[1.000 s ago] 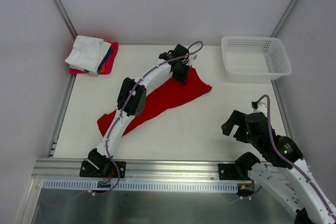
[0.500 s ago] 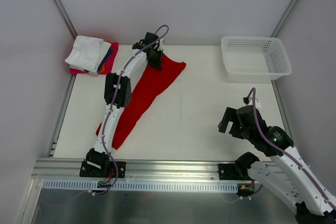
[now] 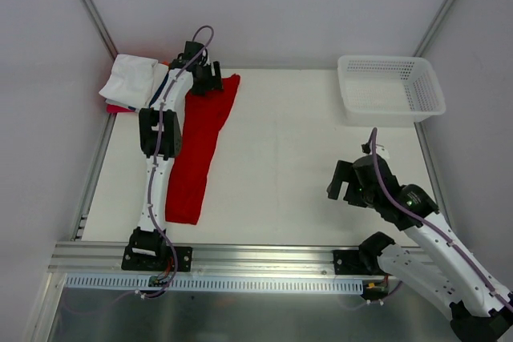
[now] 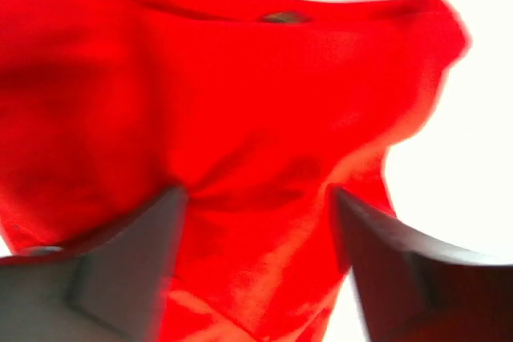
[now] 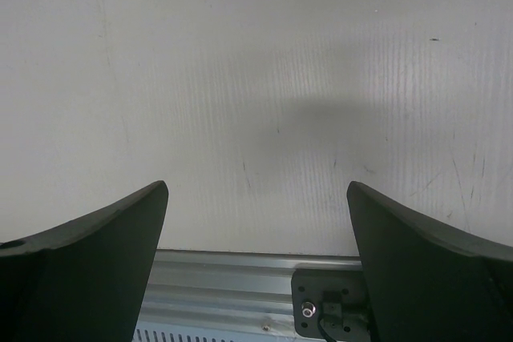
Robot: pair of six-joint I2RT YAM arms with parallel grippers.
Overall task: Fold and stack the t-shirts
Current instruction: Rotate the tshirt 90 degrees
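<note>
A bright red t-shirt point(image 3: 204, 138) lies bunched in a long narrow strip on the left of the white table, running from the front towards the back edge. My left gripper point(image 3: 210, 82) hangs over its far end, beside the stack. In the left wrist view the left gripper point(image 4: 256, 194) is open, fingers apart, with the red t-shirt point(image 4: 240, 102) spread loose under and between them. The stack of folded t-shirts point(image 3: 131, 79), white on top, sits at the back left corner. My right gripper point(image 3: 341, 184) is open over bare table at the front right; the right gripper point(image 5: 256, 186) holds nothing.
A white mesh basket point(image 3: 390, 88) stands at the back right corner. A metal rail point(image 3: 264, 258) runs along the table's front edge, and the rail point(image 5: 240, 278) shows just below my right fingers. Grey walls close in on both sides.
The left arm swung the shirt's far end leftwards to beside the stack, drawing the cloth into a straight strip, and its jaws have opened. The right gripper edged left.
</note>
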